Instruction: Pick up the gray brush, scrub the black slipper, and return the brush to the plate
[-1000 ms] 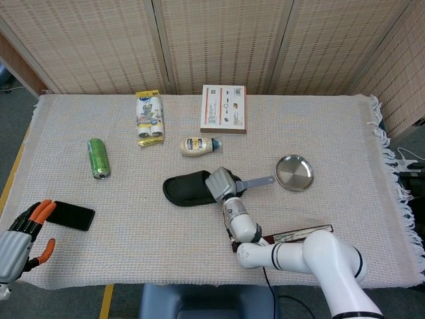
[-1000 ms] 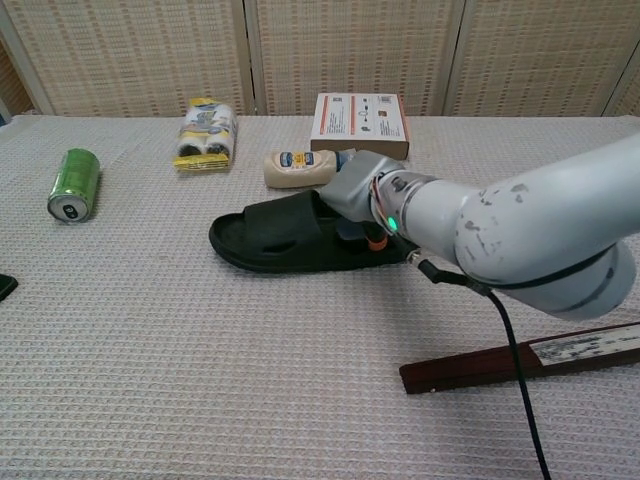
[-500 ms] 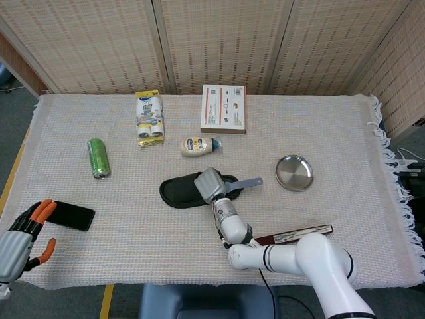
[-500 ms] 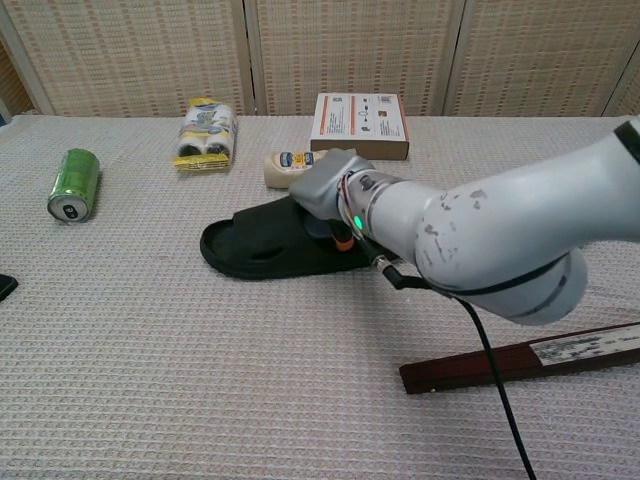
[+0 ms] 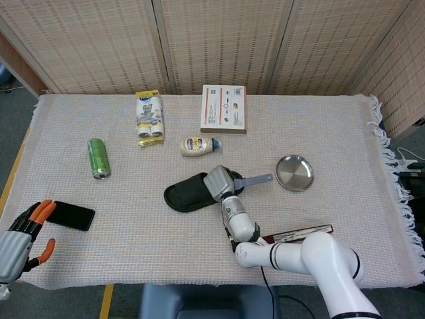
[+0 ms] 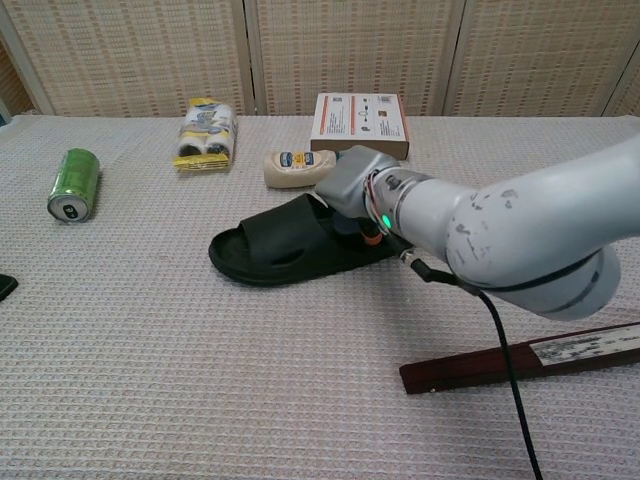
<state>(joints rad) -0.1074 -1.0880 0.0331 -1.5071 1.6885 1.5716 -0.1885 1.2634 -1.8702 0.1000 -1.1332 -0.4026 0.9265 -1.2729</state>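
1. Since half a second earlier, the right robot hand (image 5: 219,183) and the gray brush (image 5: 251,180) are seen shifted back toward the right of the head view, and the black slipper (image 5: 188,194) has been turned so that its toe now points toward the lower left.
2. At the centre of the head view, the right robot hand is closed around the brush, whose gray handle juts out to the right toward the metal plate (image 5: 294,172); the brush head itself is hidden under the hand.
3. In the chest view, the right robot hand (image 6: 352,183) is pressed down on the heel end of the black slipper (image 6: 280,246), which lies flat on the woven worktop (image 5: 345,133) in the middle of the frame.
4. The plate is seen at the right of centre in the head view, apart from the brush handle tip, with nothing on it.
5. The left robot hand (image 5: 23,236) is held at the lower left edge of the head view with its fingers spread and nothing in them, just beside a black phone (image 5: 72,215).
6. Along the upper part of the worktop, a green can (image 5: 97,157), a yellow packet (image 5: 149,117), a small mayonnaise bottle (image 5: 198,145) and a white-and-red box (image 5: 224,108) are laid out from left to right.
7. A dark wooden strip (image 6: 530,357) is seen at the lower right of the chest view, crossed by the arm's black cable.
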